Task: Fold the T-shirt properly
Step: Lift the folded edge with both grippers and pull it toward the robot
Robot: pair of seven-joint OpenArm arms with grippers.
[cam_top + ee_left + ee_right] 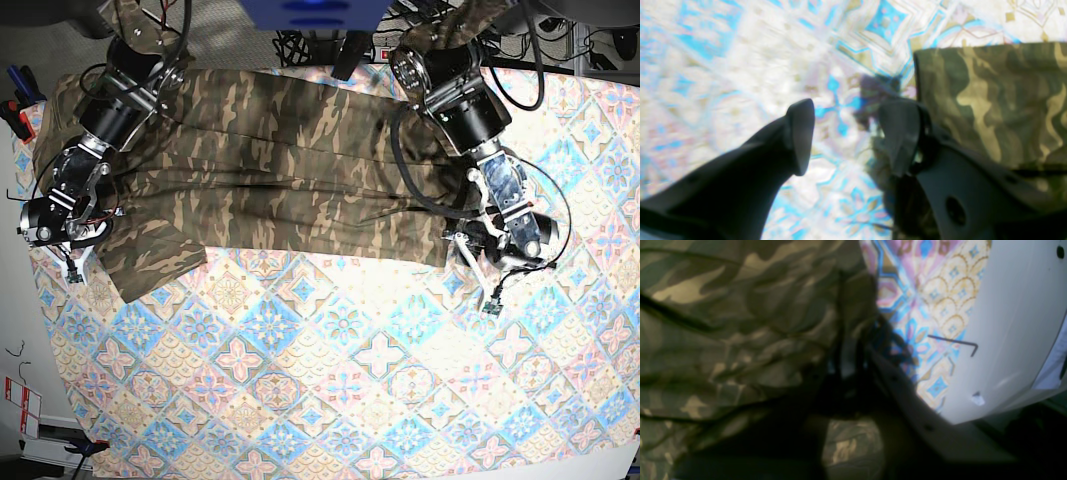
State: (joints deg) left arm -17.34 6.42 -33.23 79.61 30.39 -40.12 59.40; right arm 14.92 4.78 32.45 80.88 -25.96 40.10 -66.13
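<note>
The camouflage T-shirt lies as a long flat band across the far half of the table. My left gripper hangs at the shirt's near right corner. In the left wrist view this gripper is open with only tablecloth between its fingers, and the shirt's edge lies just beside the right finger. My right gripper sits at the shirt's left sleeve. The right wrist view shows it shut, with bunched T-shirt cloth pinched at its dark fingertips.
The pastel tile-patterned tablecloth covers the table in front of the shirt. A small dark hex key lies on the cloth near the right gripper, beside a white surface. Cables and arm bases crowd the far edge.
</note>
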